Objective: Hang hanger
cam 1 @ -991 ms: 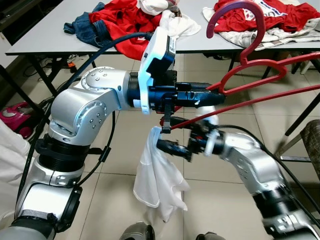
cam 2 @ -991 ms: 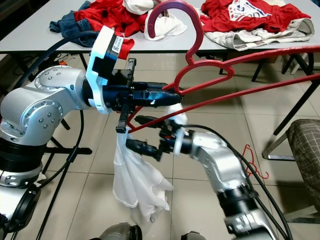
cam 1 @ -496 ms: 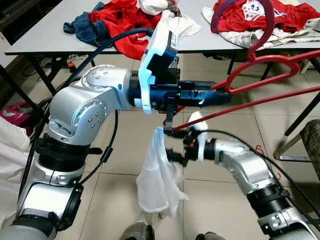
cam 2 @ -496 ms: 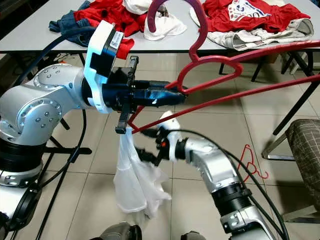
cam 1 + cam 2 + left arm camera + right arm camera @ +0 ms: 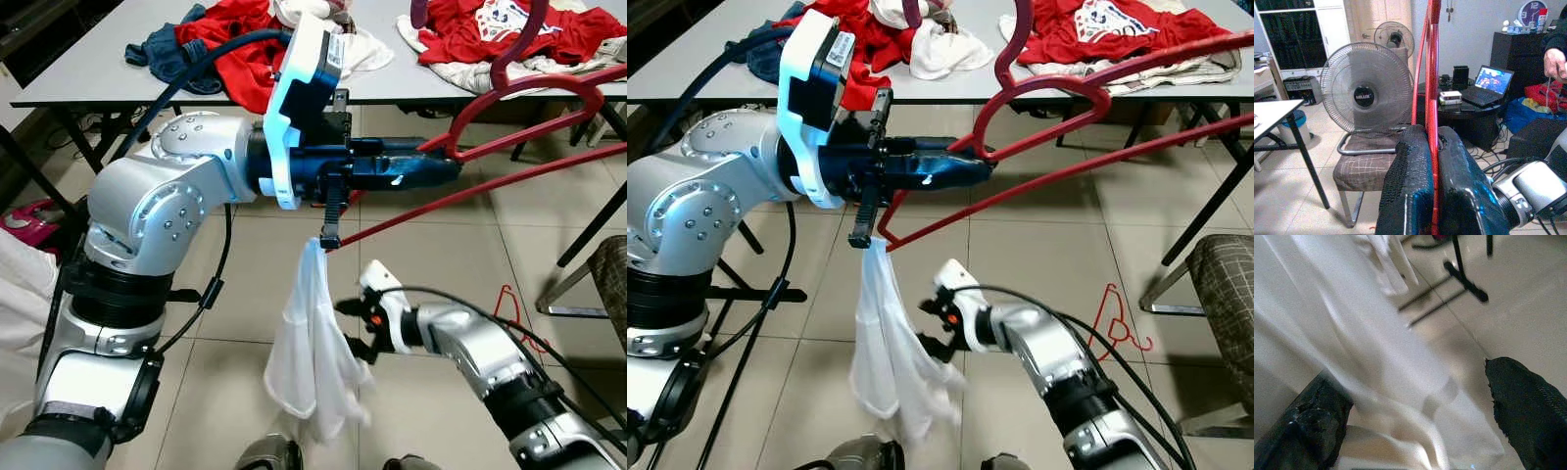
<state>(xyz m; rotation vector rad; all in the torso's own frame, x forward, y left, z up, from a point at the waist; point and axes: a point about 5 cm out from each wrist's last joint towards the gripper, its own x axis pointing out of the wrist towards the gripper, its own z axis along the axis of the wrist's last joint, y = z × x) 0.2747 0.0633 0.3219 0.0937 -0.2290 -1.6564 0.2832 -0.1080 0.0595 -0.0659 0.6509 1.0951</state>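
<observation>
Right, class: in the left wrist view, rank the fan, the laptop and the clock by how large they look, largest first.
1. The fan, clearly largest.
2. The laptop.
3. The clock, smallest; it is cut off at the frame's top.
The fan also stands nearer the camera, so true sizes stay unsure.

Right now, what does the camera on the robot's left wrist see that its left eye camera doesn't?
The left wrist view alone takes in a standing fan, a laptop on a dark table and a wall clock. The left eye view alone takes in the white garment dangling from the hanger's end, the right gripper open beside it, and the clothes-strewn table. Both show the left gripper shut on the red hanger.
</observation>
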